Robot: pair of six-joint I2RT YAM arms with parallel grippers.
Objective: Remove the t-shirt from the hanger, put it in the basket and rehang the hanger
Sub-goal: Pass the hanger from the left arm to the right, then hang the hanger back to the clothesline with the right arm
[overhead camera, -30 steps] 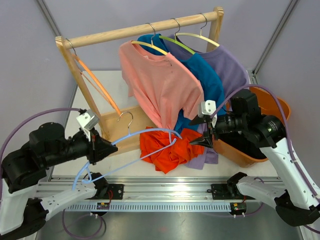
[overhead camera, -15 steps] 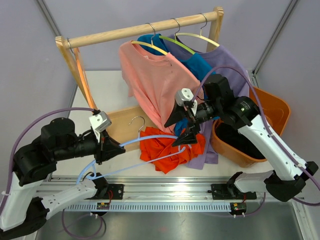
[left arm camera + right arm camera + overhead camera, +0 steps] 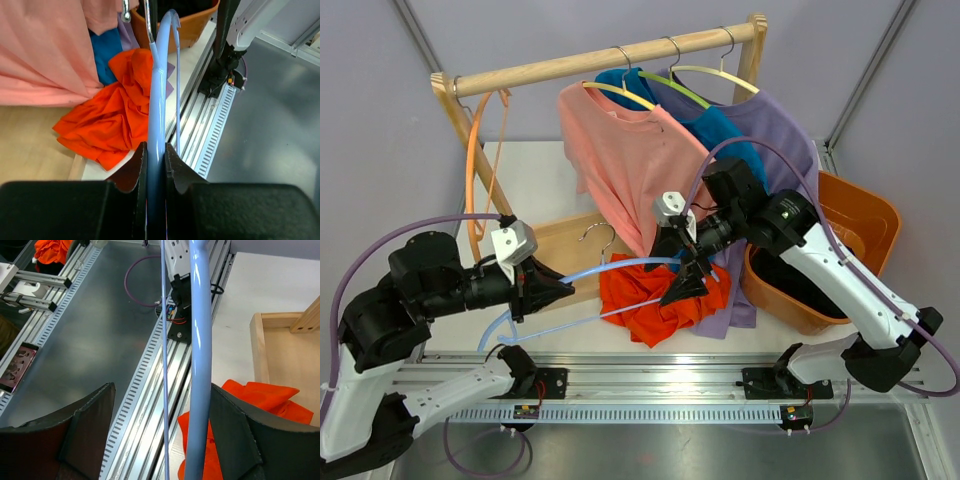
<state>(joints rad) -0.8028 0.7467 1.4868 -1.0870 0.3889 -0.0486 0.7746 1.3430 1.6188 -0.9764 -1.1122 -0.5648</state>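
Observation:
My left gripper (image 3: 545, 290) is shut on one end of a light blue hanger (image 3: 620, 268), which it holds above the table. In the left wrist view the hanger (image 3: 156, 115) runs straight out between the closed jaws of my left gripper (image 3: 156, 160). An orange t-shirt (image 3: 655, 300) lies crumpled on the table under the hanger's far end; it also shows in the left wrist view (image 3: 112, 117). My right gripper (image 3: 680, 272) is open, its jaws straddling the hanger's far end. The right wrist view shows the hanger's thick bar (image 3: 200, 360) close to the right finger of my right gripper (image 3: 161, 390), with the shirt (image 3: 270, 400) below.
A wooden rack (image 3: 600, 60) stands behind, carrying pink (image 3: 640, 170), blue (image 3: 735, 160) and purple (image 3: 785, 130) shirts, with an empty orange hanger (image 3: 475, 160) at its left end. An orange basket (image 3: 840, 250) sits at the right. The rack's wooden base (image 3: 560, 245) lies behind the hanger.
My right gripper has moved left from the basket to the hanger's far end and now straddles it. My left gripper shifted right with the hanger. The orange hanger has swung on the rack.

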